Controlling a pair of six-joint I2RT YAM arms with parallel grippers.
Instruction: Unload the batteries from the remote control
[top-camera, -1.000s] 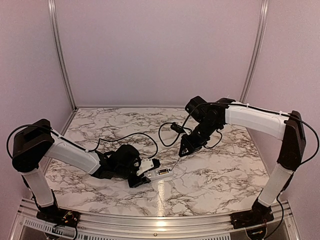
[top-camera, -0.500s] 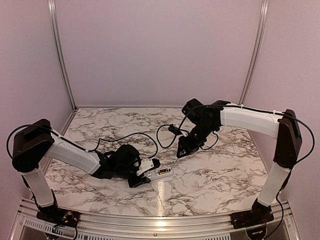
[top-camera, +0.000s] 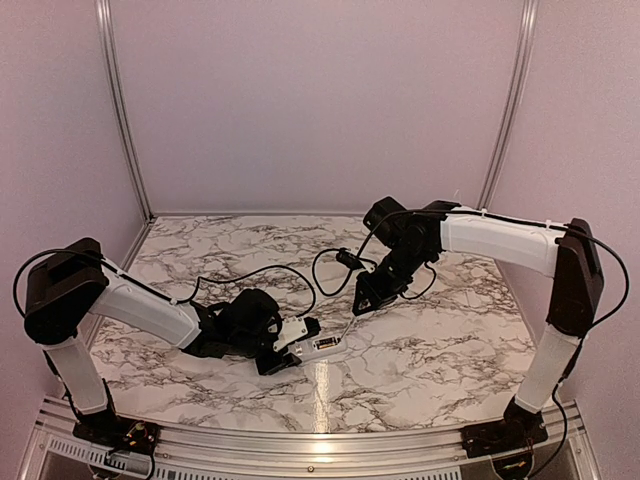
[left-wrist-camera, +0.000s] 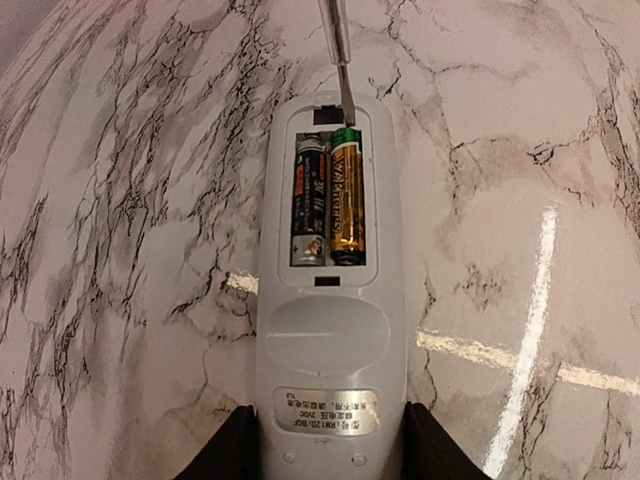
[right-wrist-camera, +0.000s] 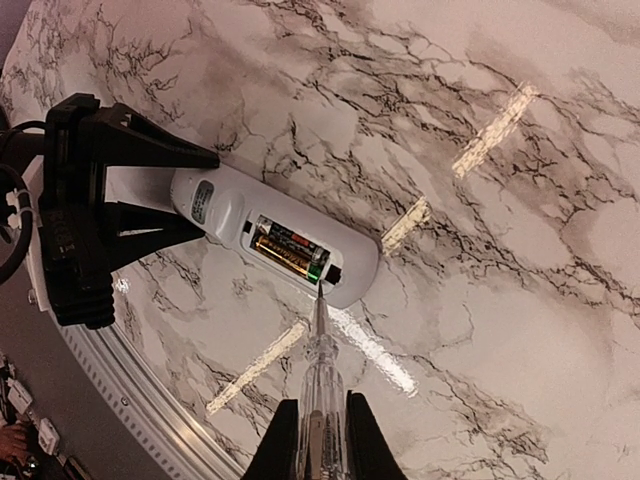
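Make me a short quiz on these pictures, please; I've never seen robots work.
1. True or false: the remote has its battery bay covered.
2. How many batteries sit in it? A one, B two, C four.
3. Which gripper holds the thin tool aimed at the batteries?
Key: 1 false, the bay is open. 2 B, one black, one gold. 3 the right gripper; the left gripper clamps the remote's end.
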